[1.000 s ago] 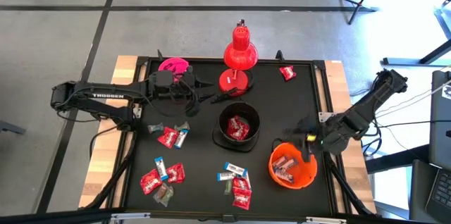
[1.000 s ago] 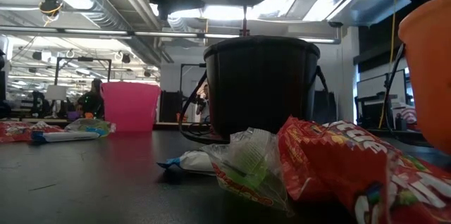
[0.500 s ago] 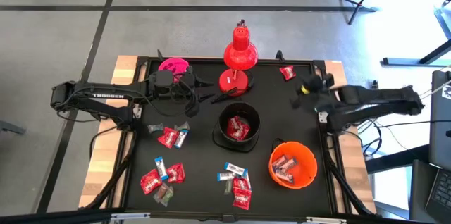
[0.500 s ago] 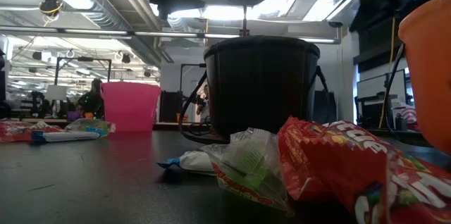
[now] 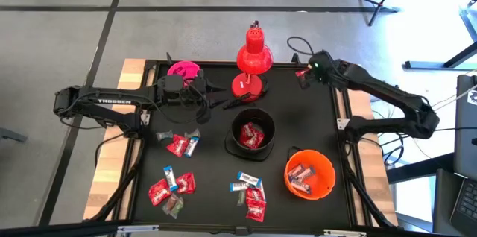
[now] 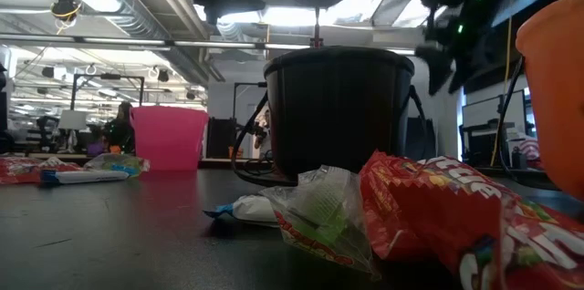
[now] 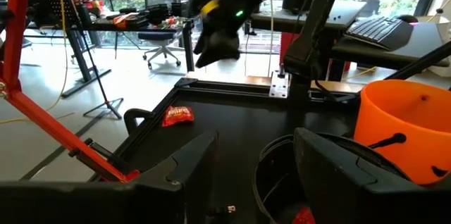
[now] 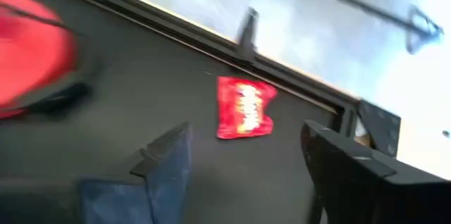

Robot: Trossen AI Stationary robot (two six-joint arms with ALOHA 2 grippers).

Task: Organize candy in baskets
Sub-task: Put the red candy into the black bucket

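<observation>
Swung away from the orange basket (image 5: 309, 174), the right gripper (image 5: 311, 68) now hangs over the table's far right corner, just beside a lone red candy (image 5: 302, 77) — a second ago it was at that basket's rim. In the high view the left gripper (image 5: 216, 97) has not shifted; it waits near the red desk lamp (image 5: 253, 57), by the pink basket (image 5: 182, 69). The black basket (image 5: 252, 134) holds red sweets, the orange one several more, and loose candy lies in clusters along the near half of the table.

From the low view, the black basket stands mid-table with crumpled wrappers (image 6: 429, 212) in front, and the right arm shows up high, blurred.

Seen from the left wrist, its own jaws stand apart around nothing, with the lone red candy (image 7: 177, 115) beyond.

At the right wrist, the jaws are spread wide and empty, the red candy (image 8: 244, 107) lying flat between their tips' line and the table edge.

That sweet looks light, thin and crinkly, its foil likely slippery — I would pinch it across the short middle, pressing down to the table.
</observation>
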